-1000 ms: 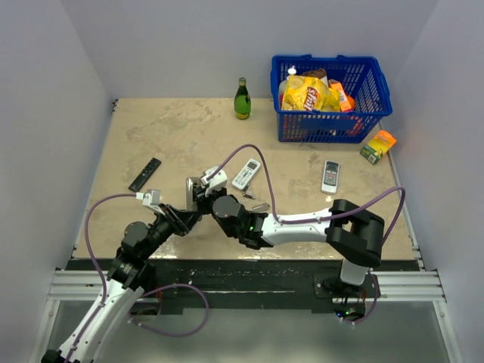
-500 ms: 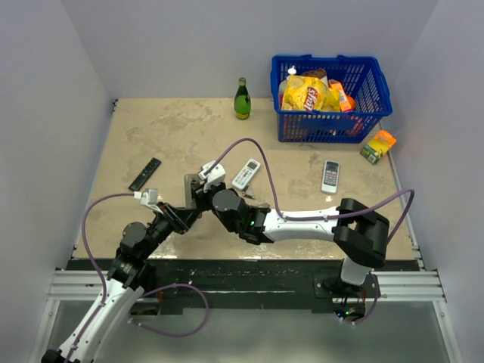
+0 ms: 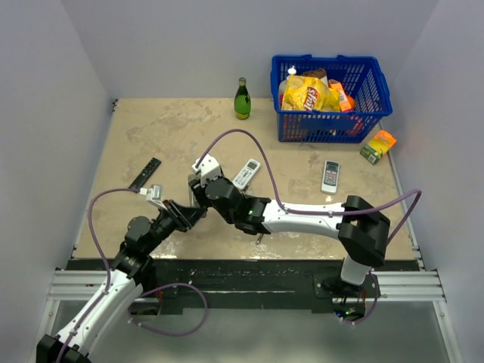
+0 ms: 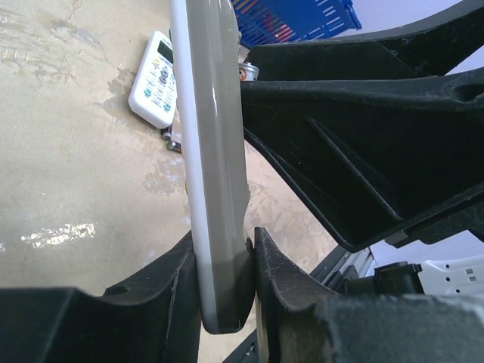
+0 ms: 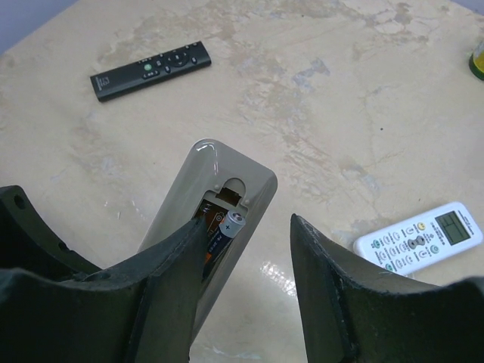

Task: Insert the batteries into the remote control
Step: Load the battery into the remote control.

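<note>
Remote control (image 4: 215, 189) is standing on edge above the table (image 3: 151, 136), near the front and left of centre. It is being pinched at its lower end by the left gripper (image 4: 225, 287), whose two dark fingers (image 4: 178, 283) are pressing against its two broad faces. In the right wrist view its plain grey back is facing the camera with the cover off and the battery compartment lying open. One battery (image 5: 224, 231) is sitting in that compartment, dark with an orange band, and its silver end is showing a small "+" mark.

The right gripper (image 5: 248, 227) is hovering directly over the compartment with its jaws apart and nothing between them. Its left finger is overlapping the compartment's edge just beside the battery; whether the two are touching cannot be told.

A black remote (image 5: 151, 69) is lying flat farther back on the left, carrying a small pale logo that is too small to read. A white remote (image 5: 420, 238) with a screen and rows of buttons is lying to the right, its button labels unreadable. Another white remote (image 3: 330, 175) is lying farther right. At the back a green bottle (image 3: 242, 99) is standing beside a blue basket (image 3: 333, 128) that is holding a yellow snack bag (image 3: 310, 94) with a red logo that cannot be made out.
</note>
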Tool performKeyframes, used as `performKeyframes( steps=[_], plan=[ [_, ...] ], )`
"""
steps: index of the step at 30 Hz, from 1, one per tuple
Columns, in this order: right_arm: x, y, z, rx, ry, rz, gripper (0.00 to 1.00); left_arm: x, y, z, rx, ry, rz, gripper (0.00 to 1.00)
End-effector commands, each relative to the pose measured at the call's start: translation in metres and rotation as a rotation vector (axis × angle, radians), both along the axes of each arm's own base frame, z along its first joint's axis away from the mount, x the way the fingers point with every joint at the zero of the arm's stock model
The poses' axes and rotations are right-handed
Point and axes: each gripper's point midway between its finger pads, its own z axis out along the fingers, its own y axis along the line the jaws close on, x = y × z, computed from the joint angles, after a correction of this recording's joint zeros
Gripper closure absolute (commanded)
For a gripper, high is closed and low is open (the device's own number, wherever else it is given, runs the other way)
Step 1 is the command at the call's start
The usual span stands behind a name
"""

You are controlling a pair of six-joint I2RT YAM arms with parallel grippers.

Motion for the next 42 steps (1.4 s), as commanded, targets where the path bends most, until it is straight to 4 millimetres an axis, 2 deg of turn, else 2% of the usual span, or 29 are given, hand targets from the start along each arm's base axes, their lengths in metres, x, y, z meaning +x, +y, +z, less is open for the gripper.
performKeyframes(
  steps=[1, 9, 16, 17, 22, 25, 34, 42],
  plan=[
    [-0.028, 0.023, -0.025, -0.089, 0.091, 0.139, 0.46, -0.02, -0.02, 0.055, -0.114, -0.201, -0.162, 1.0],
    [-0.023, 0.032, -0.02, -0.077, 0.112, 0.132, 0.43, -0.022, -0.024, 0.04, -0.125, -0.137, -0.189, 1.0],
    [-0.025, 0.044, -0.009, -0.044, 0.116, 0.167, 0.41, -0.026, -0.027, 0.044, -0.142, -0.151, -0.22, 1.0],
    [-0.026, 0.047, -0.007, -0.037, 0.119, 0.179, 0.41, -0.027, -0.027, 0.034, -0.138, -0.13, -0.222, 1.0],
    [-0.031, 0.053, -0.009, -0.035, 0.145, 0.22, 0.41, -0.031, -0.029, 0.039, -0.144, -0.158, -0.243, 1.0],
    [-0.038, 0.058, -0.003, 0.005, 0.181, 0.269, 0.41, -0.033, -0.029, 0.042, -0.145, -0.179, -0.253, 1.0],
    [-0.042, 0.054, 0.0, 0.037, 0.236, 0.3, 0.41, -0.037, -0.029, 0.05, -0.155, -0.226, -0.263, 1.0],
    [-0.047, 0.055, 0.012, 0.066, 0.228, 0.33, 0.41, -0.03, -0.028, 0.039, -0.155, -0.151, -0.236, 1.0]
  ],
)
